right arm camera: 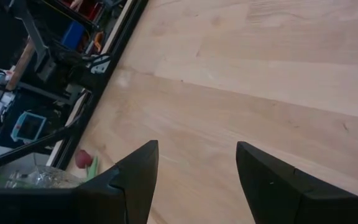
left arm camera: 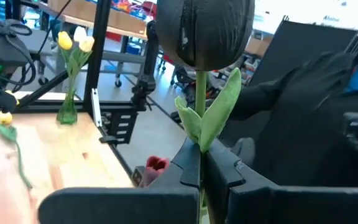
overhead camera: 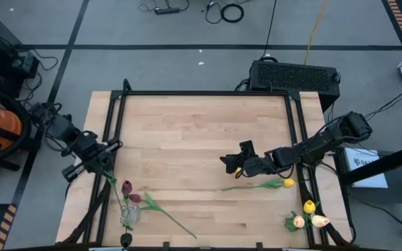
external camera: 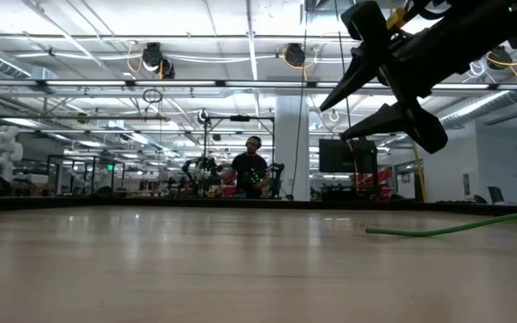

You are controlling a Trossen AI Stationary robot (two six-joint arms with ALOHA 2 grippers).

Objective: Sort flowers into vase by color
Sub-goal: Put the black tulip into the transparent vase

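Your left gripper (left arm camera: 201,168) clamps a dark tulip (left arm camera: 201,31) by its stem at 9 o'clock, ready for the vase (overhead camera: 128,216) at 7, while your right gripper (overhead camera: 230,162), jaws spread and empty, hovers mid-table above the yellow tulip (overhead camera: 287,183) at 4.

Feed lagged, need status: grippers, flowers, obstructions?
Left gripper shut on dark tulip at left edge. Right gripper open, empty, mid-table. Yellow tulip lies loose. Nothing blocking.

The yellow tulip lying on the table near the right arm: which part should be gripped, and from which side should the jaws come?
Grip the yellow tulip on its thin green stem, about midway, coming straight down from above. It lies flat on the table, the stem bare and clear of other flowers, so the jaws can straddle it crosswise. The right gripper, open, is just beside it. Avoid the soft head.
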